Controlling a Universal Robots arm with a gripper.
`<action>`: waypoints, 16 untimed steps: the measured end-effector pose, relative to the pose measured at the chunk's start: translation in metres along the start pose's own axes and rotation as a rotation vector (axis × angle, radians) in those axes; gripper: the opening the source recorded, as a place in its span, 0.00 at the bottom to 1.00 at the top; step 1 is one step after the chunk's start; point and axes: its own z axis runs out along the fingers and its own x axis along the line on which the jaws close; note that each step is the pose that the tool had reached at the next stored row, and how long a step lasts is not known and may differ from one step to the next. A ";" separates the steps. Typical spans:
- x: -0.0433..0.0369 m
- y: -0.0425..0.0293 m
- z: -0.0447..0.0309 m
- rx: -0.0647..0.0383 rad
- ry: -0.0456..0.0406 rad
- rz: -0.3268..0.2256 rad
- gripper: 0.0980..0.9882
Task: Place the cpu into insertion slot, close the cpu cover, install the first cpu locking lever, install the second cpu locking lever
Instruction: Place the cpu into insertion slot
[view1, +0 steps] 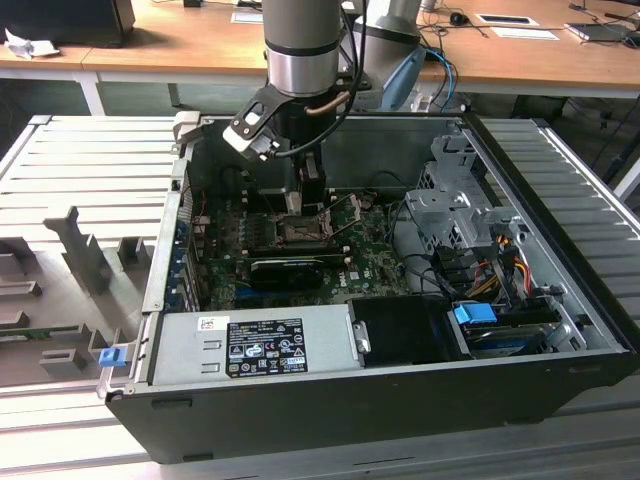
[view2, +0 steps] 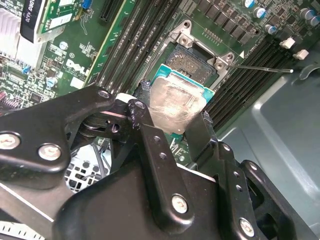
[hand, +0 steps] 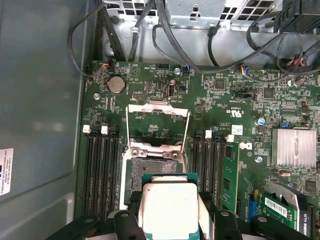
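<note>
I have the gripper (view2: 171, 119) clamped on the cpu (hand: 169, 207), hovering just above the insertion slot (hand: 151, 167), cpu cover (hand: 159, 107) flipped open beyond it; I'd keep the chip level and square to that slot.

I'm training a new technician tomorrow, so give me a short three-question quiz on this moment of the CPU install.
1. Multiple choice: what does the pincer grip? A) a cable B) the cpu C) a screw
2. True or false: the cpu cover is closed over the insertion slot.
3. Fill in: the cpu is held ____ the insertion slot, not seated in it.

Key: 1 B; 2 false, the cover stands open; 3 above.
</note>
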 end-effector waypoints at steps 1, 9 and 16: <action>0.0000 0.0000 0.0004 0.000 0.0000 0.000 0.48; -0.0001 -0.0003 0.0042 0.000 -0.0002 0.004 0.48; 0.0022 -0.0007 0.0108 0.001 -0.0007 0.012 0.48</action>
